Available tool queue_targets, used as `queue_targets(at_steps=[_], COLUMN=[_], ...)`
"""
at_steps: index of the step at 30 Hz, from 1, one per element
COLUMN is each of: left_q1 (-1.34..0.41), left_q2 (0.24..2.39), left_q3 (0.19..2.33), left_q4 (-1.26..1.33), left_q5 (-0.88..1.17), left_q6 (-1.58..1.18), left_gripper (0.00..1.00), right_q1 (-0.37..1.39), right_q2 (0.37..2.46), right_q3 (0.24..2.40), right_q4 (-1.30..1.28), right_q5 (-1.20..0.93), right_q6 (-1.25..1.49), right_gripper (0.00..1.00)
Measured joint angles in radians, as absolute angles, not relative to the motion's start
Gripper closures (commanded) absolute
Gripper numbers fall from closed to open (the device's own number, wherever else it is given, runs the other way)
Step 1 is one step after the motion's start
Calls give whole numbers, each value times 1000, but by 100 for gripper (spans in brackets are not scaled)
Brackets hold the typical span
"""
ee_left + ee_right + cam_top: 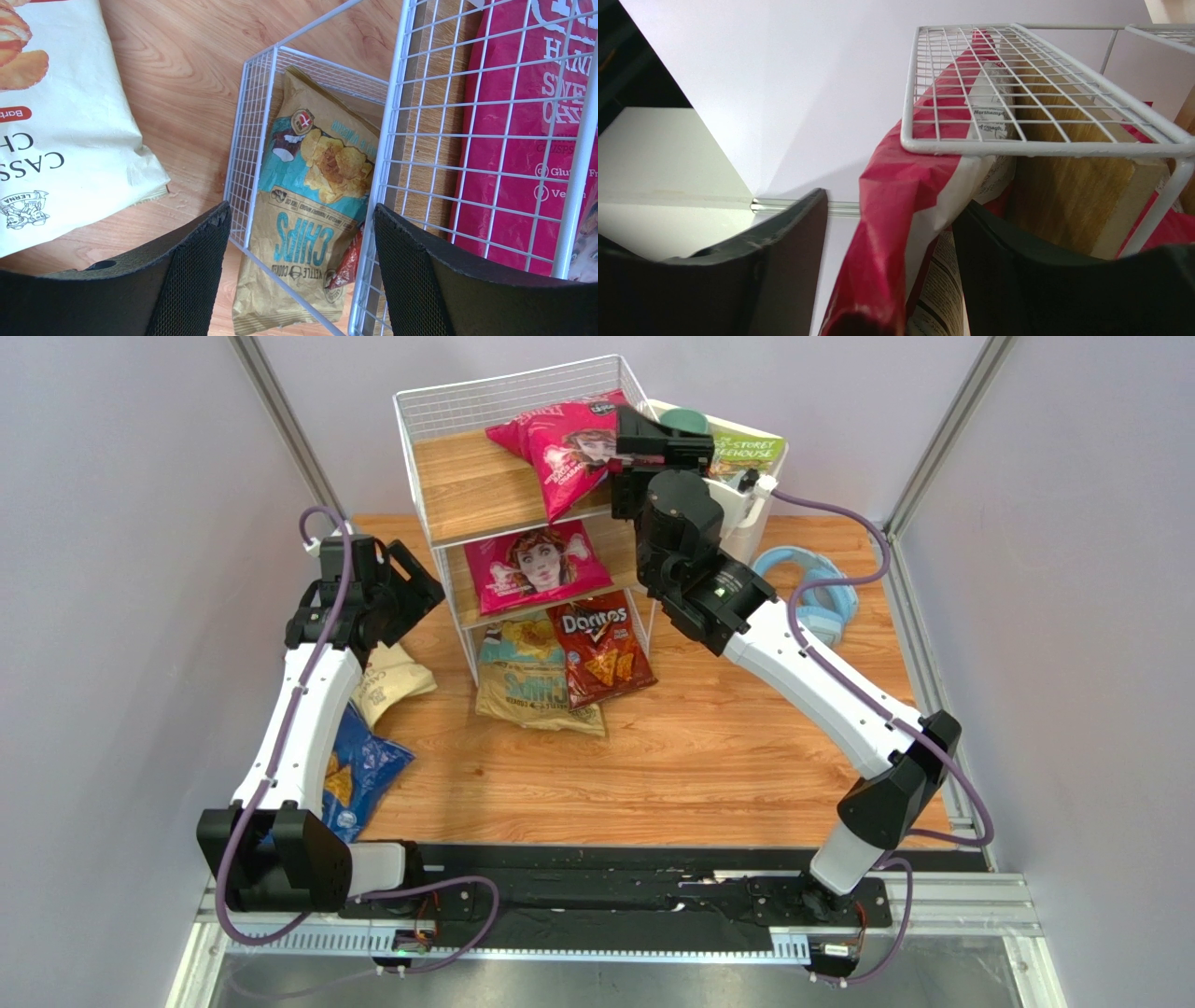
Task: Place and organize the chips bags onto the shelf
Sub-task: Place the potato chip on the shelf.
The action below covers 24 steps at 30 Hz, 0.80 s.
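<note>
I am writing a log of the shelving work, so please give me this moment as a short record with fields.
top tier: two overlapping magenta bags, the front one's edge between the fingers of the open right tool
middle tier: third magenta bag
bottom tier: tan-and-teal CHIPS bag and red Doritos bag, sticking out in front
off the shelf: cream cassava bag and blue Doritos bag on the table, left
left tool: open, empty, beside the shelf's left mesh

You're working in a robot lab test cell: a light wood-grain desk boxed in by plain pale grey wall panels and slanted metal corner posts, with a white-and-black left arm and right arm bolted to a slotted aluminium rail along its near edge.
</note>
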<state>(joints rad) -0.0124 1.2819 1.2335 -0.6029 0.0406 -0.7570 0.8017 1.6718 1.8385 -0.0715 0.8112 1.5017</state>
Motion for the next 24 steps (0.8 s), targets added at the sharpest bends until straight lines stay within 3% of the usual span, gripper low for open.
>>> queue_targets(at_steps=[5, 7, 13, 16, 17, 18, 24], left_q1=[-12, -12, -12, -12, -12, -12, -12], left_q2=[1280, 1279, 1278, 1278, 1278, 1277, 1272], left_q3=[1233, 1231, 1229, 1229, 1228, 1225, 1218], left_q4=[-605, -603, -602, -601, -599, -596, -588], left_q5=[40, 41, 44, 45, 45, 46, 47], left_q6=[-757, -758, -760, -760, -760, -760, -759], left_gripper=[21, 21, 22, 22, 22, 22, 23], right_q1=[792, 787, 775, 765, 762, 759, 751], right_q2=[1608, 1572, 1490, 1487, 1487, 1487, 1489], right_q3=[1770, 1733, 1652, 1647, 1644, 1643, 1631], right_q4=[-129, -142, -160, -150, -145, -142, -129], right_q5=[789, 766, 712, 681, 673, 667, 640], right_q6=[1557, 1573, 1597, 1596, 1596, 1593, 1604], right_gripper=[27, 42, 50, 76, 93, 100, 100])
